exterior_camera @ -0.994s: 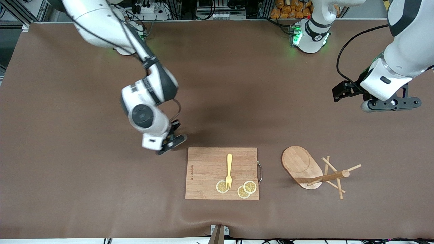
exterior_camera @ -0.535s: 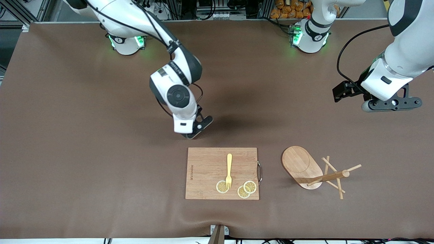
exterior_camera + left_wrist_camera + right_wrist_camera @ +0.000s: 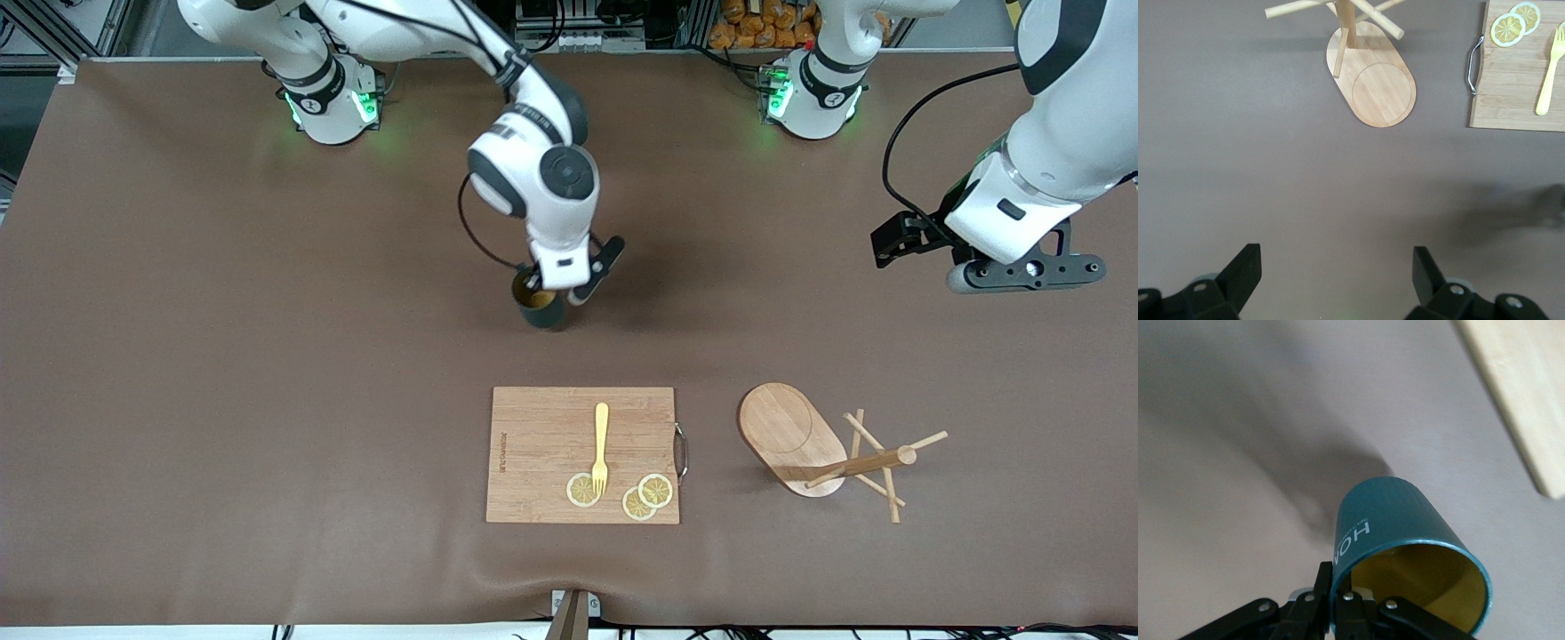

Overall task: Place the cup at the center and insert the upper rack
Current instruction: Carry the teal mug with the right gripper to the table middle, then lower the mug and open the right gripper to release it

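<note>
R claw pinching teal cup by rim, over mid surface. L claw spread, waiting. Mug tree upright nr L arm's end, beside cutting board.

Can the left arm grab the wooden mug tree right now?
Probably yes. The left pincer hangs open and empty over bare table near the mug tree, and nothing lies between them. The right pincer is busy holding the cup near the table's middle, well out of the way.
</note>
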`<state>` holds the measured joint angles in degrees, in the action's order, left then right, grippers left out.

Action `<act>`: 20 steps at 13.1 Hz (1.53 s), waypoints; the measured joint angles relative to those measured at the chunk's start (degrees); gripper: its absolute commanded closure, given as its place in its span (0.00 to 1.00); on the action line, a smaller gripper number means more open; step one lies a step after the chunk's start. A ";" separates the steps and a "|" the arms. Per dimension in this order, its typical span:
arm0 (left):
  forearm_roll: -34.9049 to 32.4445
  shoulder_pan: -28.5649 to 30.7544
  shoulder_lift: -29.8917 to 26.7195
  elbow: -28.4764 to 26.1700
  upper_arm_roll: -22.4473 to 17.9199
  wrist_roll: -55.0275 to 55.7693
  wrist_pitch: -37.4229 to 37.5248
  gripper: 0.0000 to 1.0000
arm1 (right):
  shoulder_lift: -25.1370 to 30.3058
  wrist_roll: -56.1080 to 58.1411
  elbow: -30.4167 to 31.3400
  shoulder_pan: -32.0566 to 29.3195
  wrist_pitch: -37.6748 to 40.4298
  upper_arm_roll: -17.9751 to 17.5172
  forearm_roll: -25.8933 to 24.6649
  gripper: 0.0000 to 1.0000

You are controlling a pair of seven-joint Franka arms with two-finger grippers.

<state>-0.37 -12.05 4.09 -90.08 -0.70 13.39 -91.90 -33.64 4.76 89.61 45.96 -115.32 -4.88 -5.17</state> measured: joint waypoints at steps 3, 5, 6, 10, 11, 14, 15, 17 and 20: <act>0.00 0.00 -0.01 0.02 0.01 0.00 0.02 0.00 | -0.10 -0.02 0.08 4.52 0.00 0.02 -0.58 1.00; 0.00 0.01 -0.03 0.02 0.00 0.00 0.24 0.00 | -0.11 -0.01 0.10 6.75 0.00 0.04 -1.77 1.00; 0.00 0.01 -0.04 0.02 0.01 0.00 0.33 0.00 | -0.14 0.01 0.11 7.86 0.00 0.05 -2.03 1.00; 0.27 0.00 -0.06 0.04 0.05 0.00 0.41 0.00 | -0.69 0.02 0.14 12.87 0.00 0.05 -3.19 1.00; 0.28 0.00 -0.06 0.04 0.05 0.00 0.41 0.00 | -0.91 0.02 0.14 14.08 0.00 0.06 -3.66 1.00; 0.29 0.00 -0.07 0.06 0.05 0.00 0.42 0.00 | -1.57 0.01 0.15 17.27 0.00 0.08 -4.84 1.00; 0.30 -0.01 -0.07 0.06 0.05 0.00 0.42 0.00 | -1.67 -0.01 0.16 18.06 0.00 0.09 -5.08 1.00; 0.30 -0.01 -0.08 0.07 0.05 0.00 0.42 0.00 | -1.87 -0.01 0.20 19.02 0.00 0.10 -5.20 1.00; 0.30 -0.01 -0.08 0.07 0.05 0.00 0.42 0.00 | -2.89 -0.01 0.21 19.81 -0.01 0.10 -5.88 1.00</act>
<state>-0.06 -12.06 4.02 -90.01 -0.65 13.39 -91.48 -36.53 4.75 89.82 65.76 -115.33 -4.78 -11.05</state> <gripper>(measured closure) 0.000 0.952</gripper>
